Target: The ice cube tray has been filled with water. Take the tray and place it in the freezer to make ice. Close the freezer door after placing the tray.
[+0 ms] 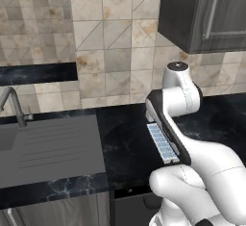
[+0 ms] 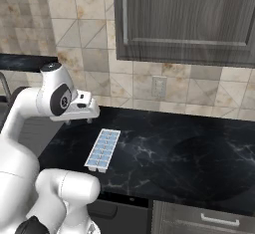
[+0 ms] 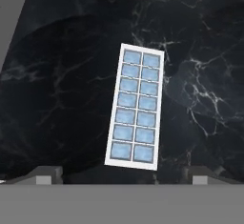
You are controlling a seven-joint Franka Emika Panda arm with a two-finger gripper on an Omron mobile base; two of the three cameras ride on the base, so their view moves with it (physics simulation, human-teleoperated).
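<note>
From the left base view, my white arm [image 1: 192, 143] bends up from the bottom right and covers part of the ice cube tray [image 1: 161, 143]. The tray lies flat on the black counter [image 1: 125, 143], to the right of the grey sink [image 1: 48, 148]. A faucet [image 1: 14, 105] stands at the far left. The wall behind has tan tiles [image 1: 110, 42], and a dark cabinet [image 1: 206, 13] hangs at the top right.

From the right base view, the tray [image 2: 103, 150] is easy to see. It is long and white, with two rows of little square cells full of pale blue water [image 2: 102, 153]. It sits near the front edge of the counter [image 2: 174, 153], just below my hand. My gripper [image 2: 79, 121] hangs a little above and behind the tray, not touching it. A wall outlet [image 2: 159, 86] is on the tiles under the dark cabinet [image 2: 184, 19].

From the hand view, I look straight down on the tray [image 3: 136, 106]. It lies a bit tilted on the black counter [image 3: 57, 89]. My two finger tips [image 3: 45, 175] poke up at the bottom, one on each side, far apart. Nothing is between them.
</note>
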